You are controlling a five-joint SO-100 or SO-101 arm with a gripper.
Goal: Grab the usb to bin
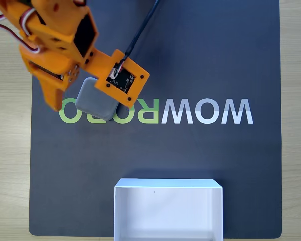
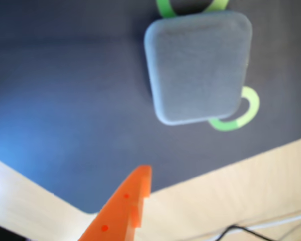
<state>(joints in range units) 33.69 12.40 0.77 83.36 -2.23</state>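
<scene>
The usb [image 1: 94,103] is a small grey rounded square lying flat on the dark mat, over the green letters of the printed logo. My orange gripper [image 1: 85,105] hangs over it from the upper left in the fixed view, open. One long finger [image 1: 53,96] stands just left of the block, and the other side is hidden under the camera mount [image 1: 121,78]. In the wrist view the usb [image 2: 198,68] lies apart from the one orange fingertip [image 2: 133,196], untouched. The bin [image 1: 168,187], a white open-top box, stands at the mat's bottom edge with nothing inside.
The dark mat [image 1: 215,60] with the "WOWROBO" print covers most of the light wooden table [image 1: 7,165]. A black cable [image 1: 143,25] runs from the camera mount to the top edge. The mat's corner and the wood show in the wrist view.
</scene>
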